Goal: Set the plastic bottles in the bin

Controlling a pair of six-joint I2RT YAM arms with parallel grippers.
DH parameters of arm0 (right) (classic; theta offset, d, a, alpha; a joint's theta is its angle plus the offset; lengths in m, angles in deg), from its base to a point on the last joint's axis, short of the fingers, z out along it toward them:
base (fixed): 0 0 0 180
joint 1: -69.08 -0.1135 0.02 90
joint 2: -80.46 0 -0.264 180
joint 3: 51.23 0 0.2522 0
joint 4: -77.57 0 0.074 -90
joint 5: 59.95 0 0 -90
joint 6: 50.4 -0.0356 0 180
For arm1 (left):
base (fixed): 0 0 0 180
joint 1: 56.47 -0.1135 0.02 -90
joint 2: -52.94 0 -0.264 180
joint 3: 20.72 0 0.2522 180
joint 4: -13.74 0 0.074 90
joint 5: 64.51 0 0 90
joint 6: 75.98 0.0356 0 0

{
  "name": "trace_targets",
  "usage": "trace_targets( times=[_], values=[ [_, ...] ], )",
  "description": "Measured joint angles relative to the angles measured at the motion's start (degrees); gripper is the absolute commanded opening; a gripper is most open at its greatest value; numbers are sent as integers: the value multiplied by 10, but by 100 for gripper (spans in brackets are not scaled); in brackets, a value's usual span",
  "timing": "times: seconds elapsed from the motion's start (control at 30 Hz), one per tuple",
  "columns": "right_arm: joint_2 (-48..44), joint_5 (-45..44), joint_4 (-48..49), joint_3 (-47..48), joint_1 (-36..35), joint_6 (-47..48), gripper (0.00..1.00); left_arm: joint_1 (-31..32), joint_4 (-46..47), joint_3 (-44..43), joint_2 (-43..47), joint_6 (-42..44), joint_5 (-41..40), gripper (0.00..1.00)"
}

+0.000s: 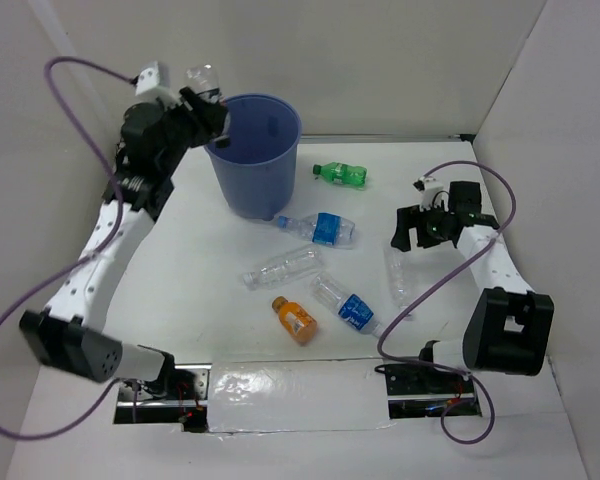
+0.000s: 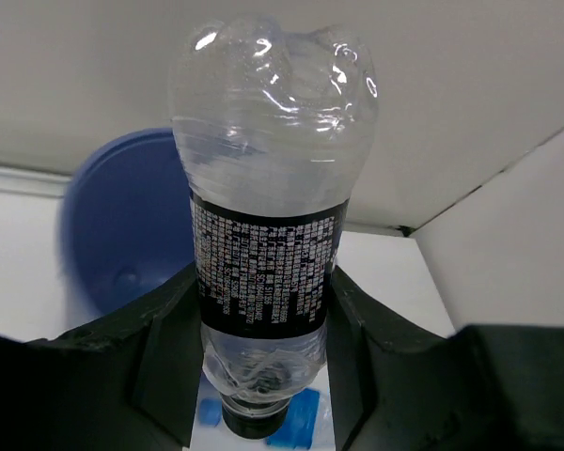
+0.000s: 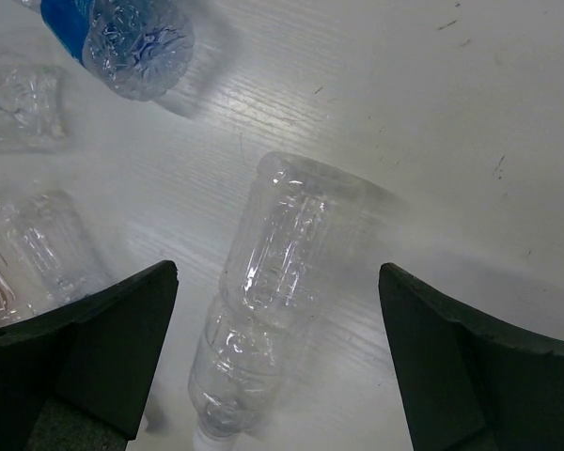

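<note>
My left gripper [image 1: 206,100] is raised beside the left rim of the blue bin [image 1: 255,155] and shut on a clear plastic bottle with a black label [image 2: 268,263]. That bottle's base sticks up [image 1: 202,76] and its cap points down. In the left wrist view the bin [image 2: 122,235] lies behind and left of the left gripper [image 2: 263,348]. My right gripper [image 3: 277,274] hangs open over a plain clear bottle [image 3: 282,235] lying on the table [image 1: 398,272], its fingers apart on either side of it and not touching it. In the top view that gripper [image 1: 420,228] is at the right.
On the white table lie a green bottle [image 1: 340,175], a blue-labelled bottle [image 1: 322,229] by the bin's base, a plain clear one [image 1: 280,268], an orange one [image 1: 294,320] and another blue-labelled one [image 1: 350,310]. White walls enclose the table on three sides.
</note>
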Motion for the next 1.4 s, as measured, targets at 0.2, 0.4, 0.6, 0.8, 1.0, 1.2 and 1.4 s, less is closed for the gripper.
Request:
trace_targets(
  times=[0.2, 0.4, 0.6, 0.8, 1.0, 1.2, 1.4],
  values=[
    [9, -57, 0, 0, -38, -17, 97, 55, 26, -170, -205, 3, -33, 21],
    [39, -115, 0, 0, -52, -35, 100, 78, -29, -249, -325, 24, -100, 99],
    [93, -139, 5, 0, -63, -45, 100, 81, -56, -259, -336, 41, -125, 100],
    [172, -144, 14, 7, -77, -56, 65, 124, -43, -243, -282, 108, -133, 100],
    [196, -129, 8, 47, -81, -56, 1, 252, -26, -29, -37, 204, -88, 92],
    [205, -62, -88, 234, -78, -16, 0, 315, -49, 190, 143, 171, -65, 93],
    [220, 43, -54, 541, -102, -17, 0, 353, -109, 405, 174, 16, -103, 94]
  ],
)
